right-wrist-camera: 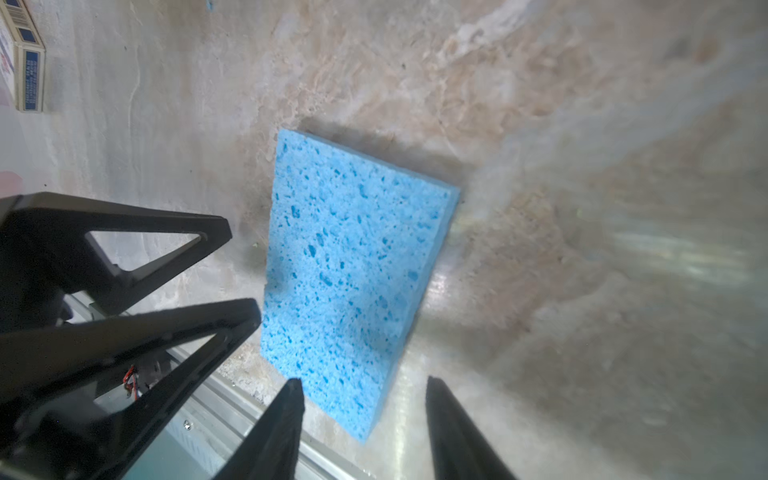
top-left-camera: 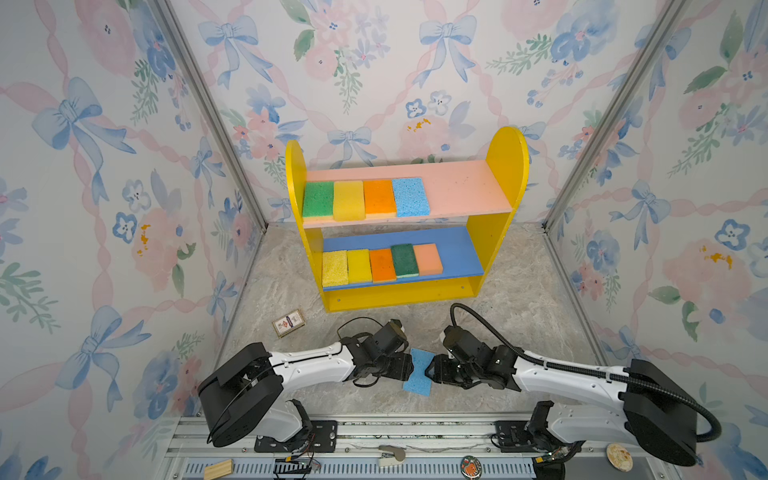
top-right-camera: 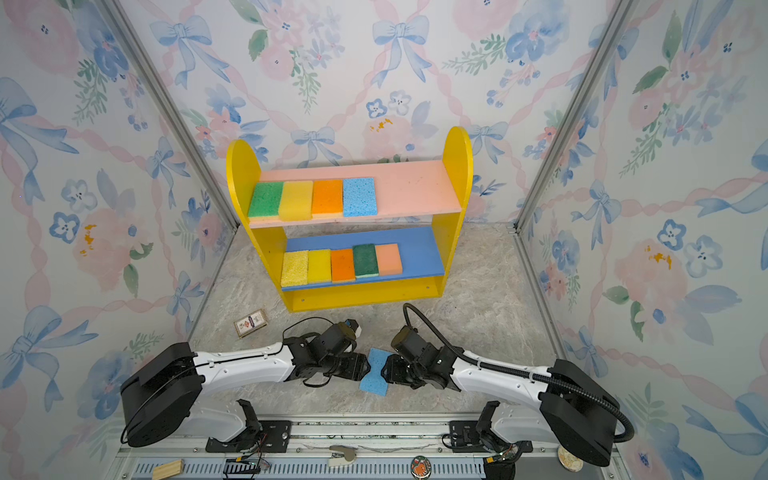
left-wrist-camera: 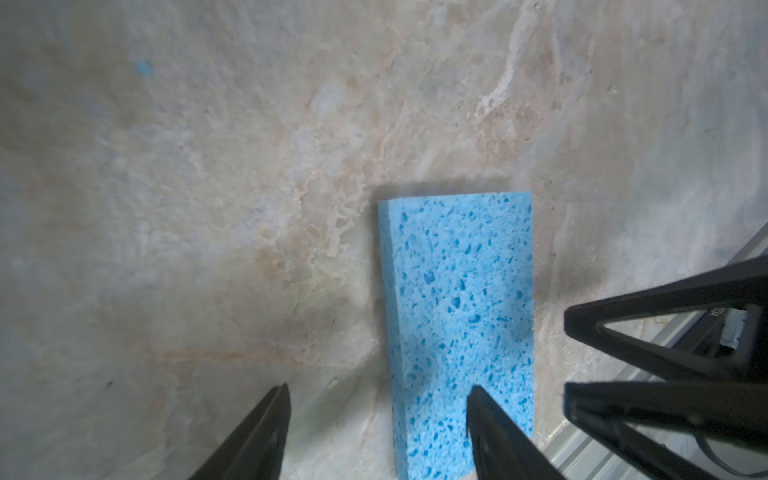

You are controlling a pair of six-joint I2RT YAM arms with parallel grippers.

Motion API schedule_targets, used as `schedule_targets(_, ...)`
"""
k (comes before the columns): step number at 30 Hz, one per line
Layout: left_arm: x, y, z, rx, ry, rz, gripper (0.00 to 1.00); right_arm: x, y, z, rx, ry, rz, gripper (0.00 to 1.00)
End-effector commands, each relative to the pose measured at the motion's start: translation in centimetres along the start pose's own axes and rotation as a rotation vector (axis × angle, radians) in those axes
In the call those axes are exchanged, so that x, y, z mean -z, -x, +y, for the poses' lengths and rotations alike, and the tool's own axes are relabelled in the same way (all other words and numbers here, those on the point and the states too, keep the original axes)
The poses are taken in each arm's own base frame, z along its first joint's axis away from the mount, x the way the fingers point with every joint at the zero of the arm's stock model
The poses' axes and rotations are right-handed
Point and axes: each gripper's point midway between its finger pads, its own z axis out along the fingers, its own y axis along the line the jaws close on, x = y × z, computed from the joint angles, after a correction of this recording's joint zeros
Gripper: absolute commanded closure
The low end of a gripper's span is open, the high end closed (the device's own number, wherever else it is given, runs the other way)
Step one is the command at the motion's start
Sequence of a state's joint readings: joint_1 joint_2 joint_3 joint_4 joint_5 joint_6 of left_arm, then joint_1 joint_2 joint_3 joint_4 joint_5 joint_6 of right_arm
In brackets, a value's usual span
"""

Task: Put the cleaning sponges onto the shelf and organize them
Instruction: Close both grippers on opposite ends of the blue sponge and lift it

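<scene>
1 light blue sponge (top-left-camera: 417,384) sits on the marble tabletop (top-left-camera: 519,324) near the front edge, between the 2 grippers; whether it lies fully flat is unclear. Left gripper (top-left-camera: 410,370) is at its left side, jaws apart, grasping nothing. In the left wrist view 1 finger (left-wrist-camera: 494,440) is over the foam and the other is off it. Right gripper (top-left-camera: 429,370) is at the right side, jaws also apart; the sponge corner is between them in the right wrist view, not pinched.

Card box (top-left-camera: 288,322) lies further back on the left.

Shelf (top-left-camera: 505,166) stands by the back wall.
- Blue lower board (top-left-camera: 457,249): 5 sponges side by side, textured yellow (top-left-camera: 334,268), yellow (top-left-camera: 359,266), orange (top-left-camera: 382,264), dark green (top-left-camera: 404,260), peach (top-left-camera: 428,259).
- Pink upper board (top-left-camera: 465,187): 4 sponges in a row, green (top-left-camera: 318,198), yellow (top-left-camera: 348,200), orange (top-left-camera: 379,198), light blue (top-left-camera: 410,197).
</scene>
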State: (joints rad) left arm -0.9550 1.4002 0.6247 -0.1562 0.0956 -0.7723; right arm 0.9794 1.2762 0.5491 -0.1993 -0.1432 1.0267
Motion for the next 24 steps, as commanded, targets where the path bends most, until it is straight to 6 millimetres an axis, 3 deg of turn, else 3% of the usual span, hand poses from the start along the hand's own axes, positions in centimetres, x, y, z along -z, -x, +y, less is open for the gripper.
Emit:
schedule_targets(1,-0.3,-0.3,0.0,0.027,-0.025,0.009,0.32,-0.9,0.4,0.0,0.006,-0.021,-0.017,0.55)
schedule_targets(4,-0.2,-0.6,0.4,0.036,-0.025,0.006,0.34,-1.6,0.4,-0.8,0.000,-0.068,-0.014,0.63)
schedule_targets(7,0.2,-0.5,0.5,0.045,-0.033,-0.003,0.34,-2.0,0.5,-1.2,0.019,-0.113,-0.007,0.77)
schedule_targets(13,1.9,0.1,0.8,0.081,-0.084,-0.042,0.32,-1.6,1.5,0.7,0.074,-0.087,-0.034,0.96)
schedule_targets(20,5.4,1.8,0.7,0.150,-0.228,-0.144,0.19,1.5,3.0,3.7,0.171,-0.005,-0.078,1.00)
schedule_targets(24,8.4,3.3,-1.8,0.159,-0.432,-0.221,0.15,3.9,3.9,6.2,0.221,0.104,-0.086,1.00)
